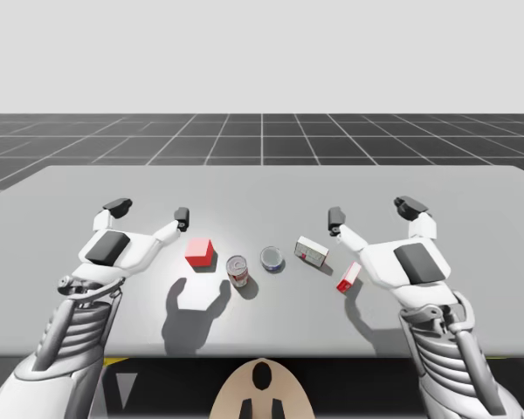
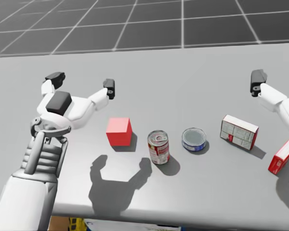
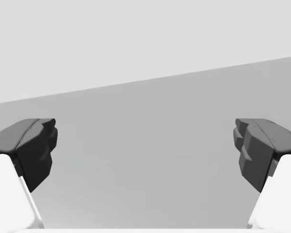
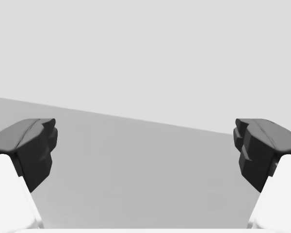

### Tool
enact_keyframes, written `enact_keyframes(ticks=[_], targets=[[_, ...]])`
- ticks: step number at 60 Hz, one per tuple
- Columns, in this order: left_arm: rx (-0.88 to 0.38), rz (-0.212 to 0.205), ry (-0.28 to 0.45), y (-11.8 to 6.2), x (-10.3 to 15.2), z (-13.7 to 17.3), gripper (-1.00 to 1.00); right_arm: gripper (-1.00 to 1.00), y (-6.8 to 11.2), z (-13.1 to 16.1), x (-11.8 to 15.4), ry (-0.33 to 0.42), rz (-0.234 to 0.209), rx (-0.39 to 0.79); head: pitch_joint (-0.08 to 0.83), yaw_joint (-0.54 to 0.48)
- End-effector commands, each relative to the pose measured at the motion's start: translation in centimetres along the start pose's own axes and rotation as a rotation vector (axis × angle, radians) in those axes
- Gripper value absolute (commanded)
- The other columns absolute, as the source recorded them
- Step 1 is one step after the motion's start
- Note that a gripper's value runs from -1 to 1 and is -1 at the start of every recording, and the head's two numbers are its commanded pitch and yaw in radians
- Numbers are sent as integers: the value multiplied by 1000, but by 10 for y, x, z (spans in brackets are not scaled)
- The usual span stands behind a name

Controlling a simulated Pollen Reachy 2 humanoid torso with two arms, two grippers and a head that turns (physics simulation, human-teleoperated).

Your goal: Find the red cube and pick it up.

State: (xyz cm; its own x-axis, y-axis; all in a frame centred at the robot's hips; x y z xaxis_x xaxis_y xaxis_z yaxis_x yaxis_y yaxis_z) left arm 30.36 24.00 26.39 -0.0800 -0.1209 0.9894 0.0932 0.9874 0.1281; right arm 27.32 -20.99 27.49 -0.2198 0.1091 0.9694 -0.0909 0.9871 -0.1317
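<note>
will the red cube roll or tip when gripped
Probably neither: the red cube sits flat on the table, so rolling looks unlikely. Its flat opposite faces should suit the open left gripper, though smooth sides might slip.

High view down over table (image 1: 262, 188), head view nearer on same table, wrist views low along it

Bare table (image 1: 87, 188) runs between our left end effector (image 1: 149, 211) and the red cube (image 1: 199, 252), whose top and left side stand open. The upright red-and-white can (image 1: 237, 270) stands near the cube's right side, narrowing that flank.
</note>
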Motion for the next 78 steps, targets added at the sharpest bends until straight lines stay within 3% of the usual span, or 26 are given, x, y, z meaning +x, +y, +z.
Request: enact_keyframes(ticks=[1,12,23,39,49,61,78], targets=[[-1,-4,2,0,-1,-1,-1000,-1000,1,0,-1,11,-8,16,627,233],[-4,-4,2,-2,-1,-1,-1000,-1000,4,1,-1,19,-14,23,651,316],[-18,5,0,-6,1,0,-1000,-1000,5,0,-2,23,-17,26,645,332],[-79,110,95,-5,10,23,-1000,-1000,4,1,-3,32,-27,27,641,306],[-123,205,202,-12,-8,48,-1000,-1000,5,1,-4,39,-28,24,650,308],[-126,198,284,-28,-39,66,-1000,-1000,5,0,-5,41,-26,24,656,313],[-132,211,374,-51,-76,53,-1000,-1000,4,0,-5,39,-29,25,660,308]])
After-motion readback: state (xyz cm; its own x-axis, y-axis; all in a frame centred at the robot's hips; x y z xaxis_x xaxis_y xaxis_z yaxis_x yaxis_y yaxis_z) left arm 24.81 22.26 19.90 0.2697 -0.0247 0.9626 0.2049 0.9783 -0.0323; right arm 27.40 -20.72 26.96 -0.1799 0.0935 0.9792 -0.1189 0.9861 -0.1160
